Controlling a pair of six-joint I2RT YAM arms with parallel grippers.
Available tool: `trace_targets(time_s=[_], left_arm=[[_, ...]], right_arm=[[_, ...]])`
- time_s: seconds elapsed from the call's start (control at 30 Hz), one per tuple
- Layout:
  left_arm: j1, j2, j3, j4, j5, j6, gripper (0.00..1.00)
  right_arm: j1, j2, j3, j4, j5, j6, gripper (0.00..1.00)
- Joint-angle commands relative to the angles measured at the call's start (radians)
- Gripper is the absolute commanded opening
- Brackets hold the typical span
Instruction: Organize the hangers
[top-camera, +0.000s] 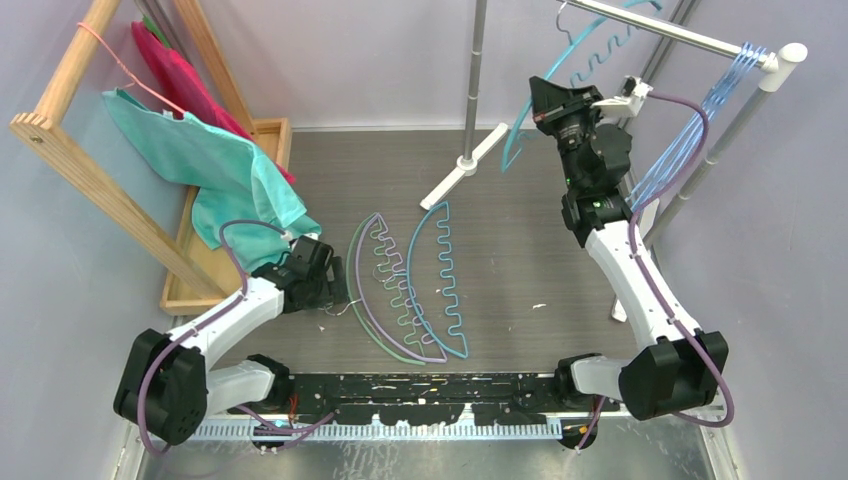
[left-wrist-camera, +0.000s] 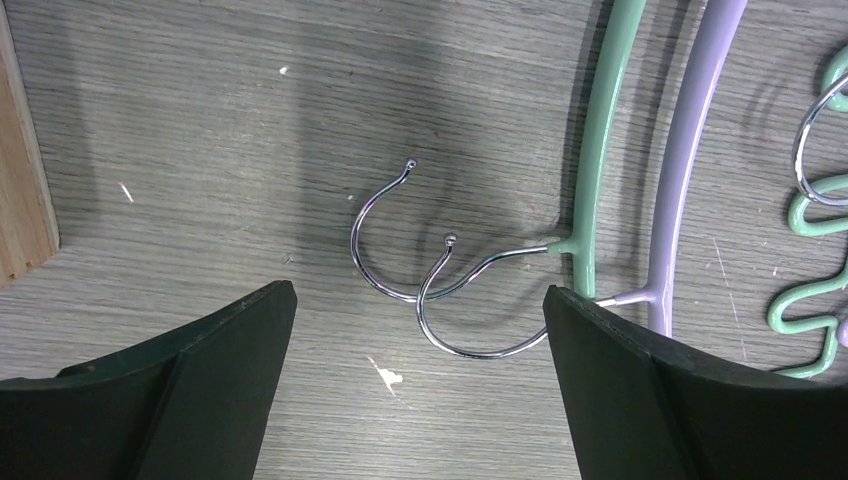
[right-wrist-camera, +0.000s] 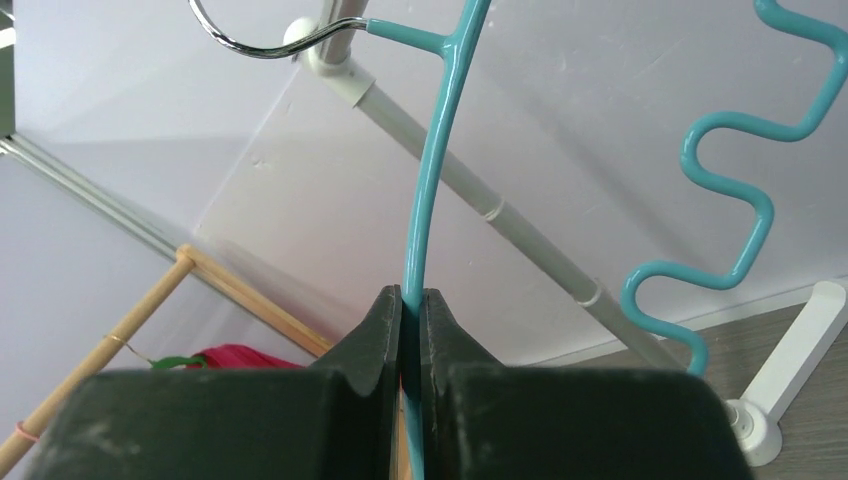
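Green (top-camera: 353, 272), lilac (top-camera: 377, 318) and teal (top-camera: 447, 292) arched hangers lie side by side on the table. My left gripper (top-camera: 335, 275) is open and low over the table, its jaws on either side of the two metal hooks (left-wrist-camera: 385, 262) of the green hanger (left-wrist-camera: 600, 130) and the lilac hanger (left-wrist-camera: 690, 150); it holds nothing (left-wrist-camera: 420, 292). My right gripper (top-camera: 545, 100) is raised and shut on the arch of another teal hanger (right-wrist-camera: 435, 160), whose hook (right-wrist-camera: 250, 45) is up by the rail's white joint. Several light-blue wire hangers (top-camera: 690, 135) hang from the rail.
The silver rail (top-camera: 670, 30) crosses the top right, with a pole (top-camera: 478, 70) and white foot (top-camera: 465, 175). A wooden rack (top-camera: 90, 170) at the left carries teal-green cloth (top-camera: 220, 170), red cloth (top-camera: 180, 70) and a pink wire hanger (top-camera: 120, 65). A wooden tray (top-camera: 270, 135) lies below.
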Motion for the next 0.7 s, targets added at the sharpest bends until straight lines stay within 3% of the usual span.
trace_targets(time_s=[0.0,0.23,0.53,0.67], left_arm=[[0.006,0.005,0.025,0.044,0.005,0.012,0.98],[0.006,0.025,0.025,0.057,0.008,0.013,0.98],[0.006,0.037,0.025,0.062,0.011,0.013,0.98],[0.006,0.033,0.023,0.062,0.013,0.012,0.98]], right_arm=[[-0.075,-0.041,-0.007,0.155,-0.033,0.09,0.01],[-0.168,-0.036,-0.026,0.185,-0.06,0.167,0.01],[-0.201,-0.085,-0.075,0.078,-0.005,0.177,0.02],[-0.201,-0.106,-0.079,0.042,0.002,0.159,0.12]])
